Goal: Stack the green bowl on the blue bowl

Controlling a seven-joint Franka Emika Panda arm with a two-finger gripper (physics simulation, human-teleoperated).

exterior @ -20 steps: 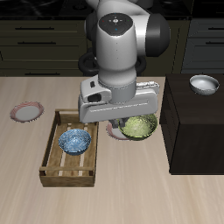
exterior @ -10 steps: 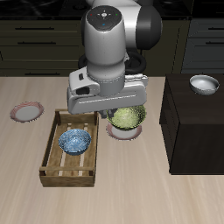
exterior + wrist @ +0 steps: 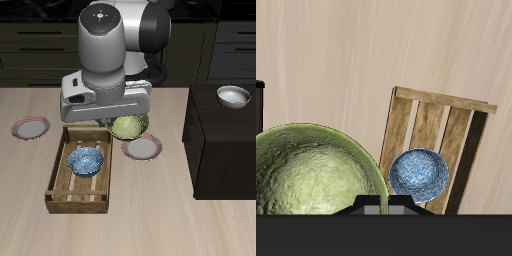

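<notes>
I see the table (image 3: 150, 215) carrying a dark cabinet (image 3: 225, 140) at one side edge, with a white bowl (image 3: 234, 96) on top. A wooden crate (image 3: 57, 180) sits near the table's middle, and the blue bowl (image 3: 86, 161) lies inside it, toward its rear end. The gripper (image 3: 113, 120) holds the green bowl (image 3: 130, 126) by its rim, lifted off the table just beside the crate's rear corner. One pink-rimmed plate (image 3: 142, 148) lies below it; another (image 3: 30, 127) lies beyond the crate.
</notes>
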